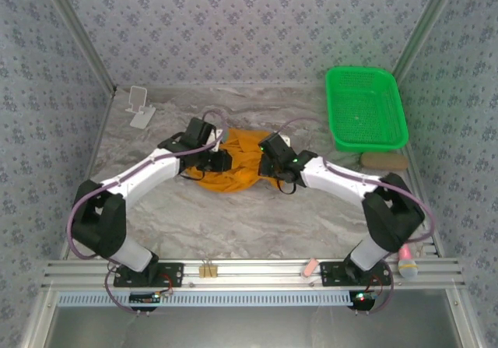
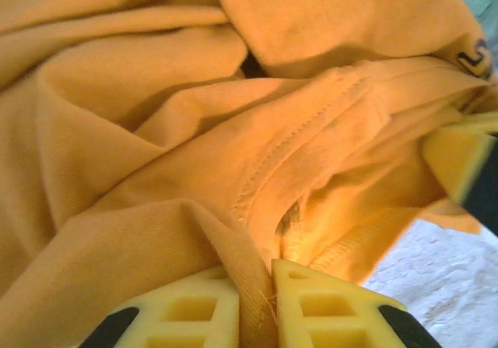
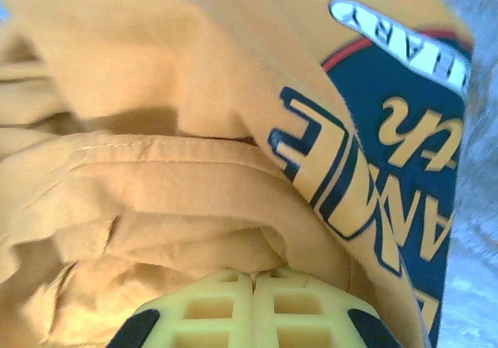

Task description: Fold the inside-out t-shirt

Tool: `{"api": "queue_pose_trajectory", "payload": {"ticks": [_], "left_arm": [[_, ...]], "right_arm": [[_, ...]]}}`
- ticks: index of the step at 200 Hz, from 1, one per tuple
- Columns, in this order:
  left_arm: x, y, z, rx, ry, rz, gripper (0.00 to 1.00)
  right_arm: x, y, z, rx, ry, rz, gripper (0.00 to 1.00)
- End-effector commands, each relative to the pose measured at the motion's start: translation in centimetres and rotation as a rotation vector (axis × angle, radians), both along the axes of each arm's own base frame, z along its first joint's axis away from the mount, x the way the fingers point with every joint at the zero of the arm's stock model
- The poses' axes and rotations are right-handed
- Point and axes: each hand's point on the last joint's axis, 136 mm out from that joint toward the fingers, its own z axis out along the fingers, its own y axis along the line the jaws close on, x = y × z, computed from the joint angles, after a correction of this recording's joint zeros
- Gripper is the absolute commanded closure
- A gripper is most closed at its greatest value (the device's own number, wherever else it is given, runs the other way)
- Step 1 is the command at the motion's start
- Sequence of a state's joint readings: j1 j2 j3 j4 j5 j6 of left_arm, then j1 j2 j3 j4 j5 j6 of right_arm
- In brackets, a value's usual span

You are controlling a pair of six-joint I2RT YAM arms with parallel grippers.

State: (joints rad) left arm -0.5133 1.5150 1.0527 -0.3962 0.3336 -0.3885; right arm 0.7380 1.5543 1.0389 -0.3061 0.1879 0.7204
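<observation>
The orange t-shirt (image 1: 237,161) lies bunched in a heap at the middle of the marble table. Both grippers are buried in it, the left gripper (image 1: 221,162) on its left side and the right gripper (image 1: 270,163) on its right. In the left wrist view, the left gripper (image 2: 255,305) is shut on a thick fold of the t-shirt (image 2: 156,130) next to a stitched hem. In the right wrist view, the right gripper (image 3: 254,282) has its yellow fingers pressed together, nipping a thin edge of the t-shirt (image 3: 156,192). The dark-and-white lettered print (image 3: 389,153) faces outward there.
A green plastic basket (image 1: 366,108) stands at the back right, with a brown oblong object (image 1: 383,161) just in front of it. A white stand (image 1: 140,107) sits at the back left. Small clips (image 1: 207,269) and a pink piece (image 1: 310,267) rest on the near rail.
</observation>
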Motion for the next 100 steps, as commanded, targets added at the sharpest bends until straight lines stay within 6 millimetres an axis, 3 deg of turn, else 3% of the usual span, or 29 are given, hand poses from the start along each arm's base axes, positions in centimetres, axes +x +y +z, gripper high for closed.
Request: {"api": "queue_pose_trajectory", "payload": {"ticks": [1, 24, 52, 74, 100], "left_arm": [[-0.2, -1.1, 0.8, -0.133, -0.010, -0.046, 0.82], [-0.1, -1.5, 0.7, -0.223, -0.051, -0.047, 0.74], [-1.1, -1.0, -2.0, -0.190, -0.028, -0.046, 0.73], [-2.5, -0.2, -3.3, -0.106, -0.044, -0.080, 0.73], [-4.1, 0.1, -2.5, -0.004, -0.123, -0.151, 0.66]], "right_arm": [[-1.1, -1.8, 0.3, -0.116, -0.070, 0.104, 1.00], [-2.2, -3.4, -2.0, -0.189, -0.073, 0.126, 0.91], [-3.7, -4.3, -5.1, -0.199, 0.004, 0.116, 0.90], [-4.4, -3.9, -5.3, -0.182, 0.021, 0.136, 0.82], [-4.5, -1.8, -3.9, -0.120, 0.003, 0.218, 0.75]]}}
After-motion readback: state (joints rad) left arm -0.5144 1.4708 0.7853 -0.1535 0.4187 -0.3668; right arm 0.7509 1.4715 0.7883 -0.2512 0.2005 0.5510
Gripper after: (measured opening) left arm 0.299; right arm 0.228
